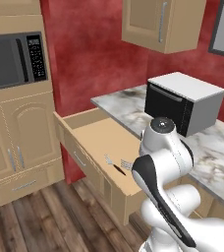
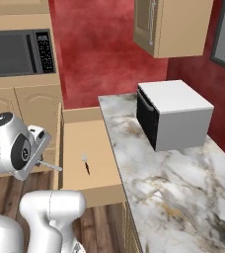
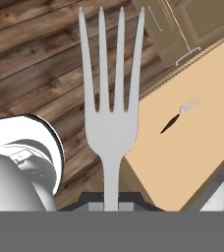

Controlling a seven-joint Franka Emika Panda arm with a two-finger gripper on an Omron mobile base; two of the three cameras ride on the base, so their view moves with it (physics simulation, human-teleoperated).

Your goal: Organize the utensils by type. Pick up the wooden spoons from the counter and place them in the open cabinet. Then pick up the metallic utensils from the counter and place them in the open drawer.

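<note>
Flat, even rendered light, bright overall; no visible source. Shadows are soft: faint shading inside the wide light tan wooden drawer (image 1: 97,135), with a small dark-handled silver fork (image 3: 188,106) lying there. No glare on the white-grey marble counter (image 2: 168,183). Textures slightly soft and blocky; no edge distortion.

Fork (image 3: 111,118) handle runs down between the gripper's fingers at the bottom of my hand view. In the left base view my arm covers the near right corner of the open drawer (image 1: 92,133). Small piece in the drawer (image 2: 86,165) is a fork with a dark handle. Counter (image 2: 183,197) is cut by the frame beyond the drawer.
</note>
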